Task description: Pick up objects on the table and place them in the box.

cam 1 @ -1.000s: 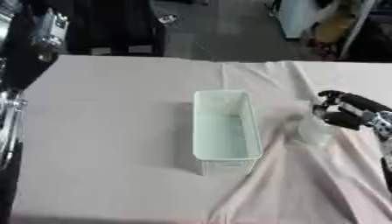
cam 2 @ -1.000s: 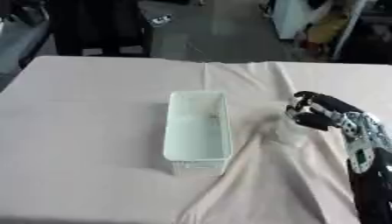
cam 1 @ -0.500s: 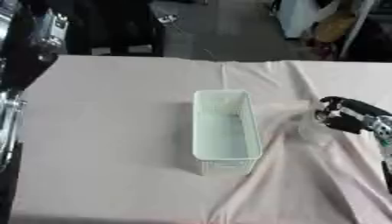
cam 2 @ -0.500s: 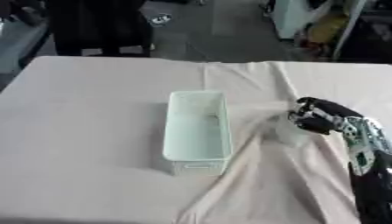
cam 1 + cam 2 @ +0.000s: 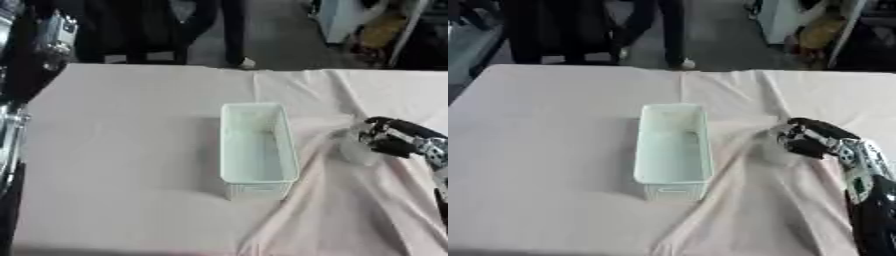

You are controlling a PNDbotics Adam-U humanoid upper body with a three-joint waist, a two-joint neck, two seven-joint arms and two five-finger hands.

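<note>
right hand is dropping and curling round a clear cup-like object on the cloth right of the box, grasp step underway, next needing a lift over the box.

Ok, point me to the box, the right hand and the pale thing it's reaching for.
box point(image 5: 255, 180): left eye view, near end wall.
right hand point(image 5: 808, 140): right eye view, on the curled fingers.
pale thing point(image 5: 354, 150): left eye view, its middle, beside the fingers.

box – pale, long, open-topped, upright, mid-table | clear object – right of box, apart
</note>
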